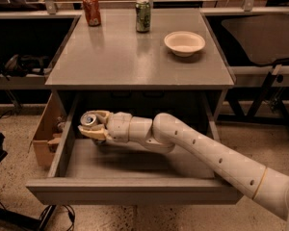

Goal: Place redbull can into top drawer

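Observation:
The top drawer (135, 189) is pulled wide open below the grey cabinet top. My arm reaches from the lower right into it. My gripper (92, 125) is over the drawer's back left part and is opening around the redbull can (88, 120). Only the can's silver top shows between the fingers; the rest of it is hidden by the gripper. The can is near the drawer's left wall; I cannot tell if it touches the floor of the drawer.
On the cabinet top (115, 61) stand a red-orange can (91, 9), a green can (143, 15) and a white bowl (184, 43). A cardboard box (45, 134) sits on the floor left of the drawer. Dark shelving flanks both sides.

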`<state>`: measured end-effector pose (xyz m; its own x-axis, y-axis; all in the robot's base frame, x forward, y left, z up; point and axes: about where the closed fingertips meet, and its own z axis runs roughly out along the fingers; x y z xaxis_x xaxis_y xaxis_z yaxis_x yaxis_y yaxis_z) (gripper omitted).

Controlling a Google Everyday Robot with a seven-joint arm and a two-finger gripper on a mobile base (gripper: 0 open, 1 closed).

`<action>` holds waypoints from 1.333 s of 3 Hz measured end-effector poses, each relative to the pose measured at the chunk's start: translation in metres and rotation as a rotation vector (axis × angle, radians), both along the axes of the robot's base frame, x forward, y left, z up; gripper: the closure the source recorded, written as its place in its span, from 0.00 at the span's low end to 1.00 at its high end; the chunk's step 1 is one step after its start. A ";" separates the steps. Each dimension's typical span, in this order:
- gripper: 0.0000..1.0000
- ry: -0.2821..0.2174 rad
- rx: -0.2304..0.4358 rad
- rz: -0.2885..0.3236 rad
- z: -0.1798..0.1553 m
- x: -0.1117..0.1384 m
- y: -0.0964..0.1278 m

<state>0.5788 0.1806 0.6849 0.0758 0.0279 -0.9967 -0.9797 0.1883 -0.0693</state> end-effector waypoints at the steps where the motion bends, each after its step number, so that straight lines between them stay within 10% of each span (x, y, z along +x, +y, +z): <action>1: 0.13 0.000 0.000 0.000 0.000 0.000 0.000; 4: 0.00 0.008 -0.039 0.021 0.018 -0.006 -0.011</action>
<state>0.5728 0.1698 0.7029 0.0677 -0.0096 -0.9977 -0.9839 0.1652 -0.0684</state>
